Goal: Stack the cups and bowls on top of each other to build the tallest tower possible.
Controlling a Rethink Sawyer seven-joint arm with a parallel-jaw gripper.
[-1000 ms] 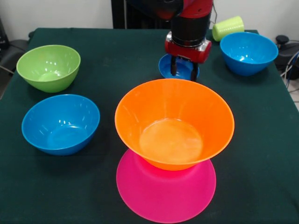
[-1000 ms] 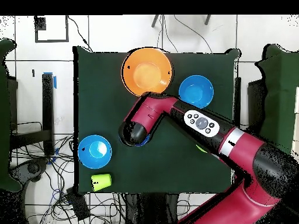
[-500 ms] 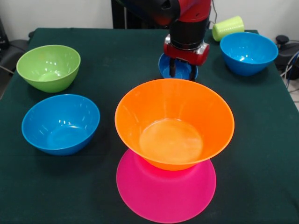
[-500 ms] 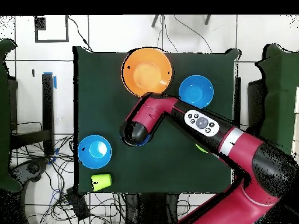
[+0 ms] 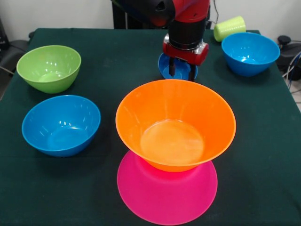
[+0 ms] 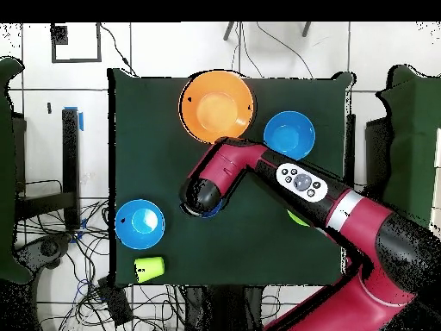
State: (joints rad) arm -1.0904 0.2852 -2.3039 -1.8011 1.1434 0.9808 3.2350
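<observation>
Behind the upright orange bowl (image 5: 175, 125), fingers (image 5: 172, 67) straddle the mouth-up small dark-blue bowl's (image 5: 164, 68) rim, grip unclear

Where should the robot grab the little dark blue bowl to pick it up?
Probably by its rim, coming straight down from above. The small dark-blue bowl sits upright and open on the table, so its thin wall fits between two fingers, one inside and one outside. The gripper hangs right over it.

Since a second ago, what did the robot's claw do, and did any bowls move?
The claw stayed low over the small dark-blue plastic bowl, its fingers straddling the rim, and both drifted slightly left in the front view. The big orange bowl on the upturned pink bowl, the green bowl, both medium blue bowls and the yellow-green cup stayed put.
</observation>
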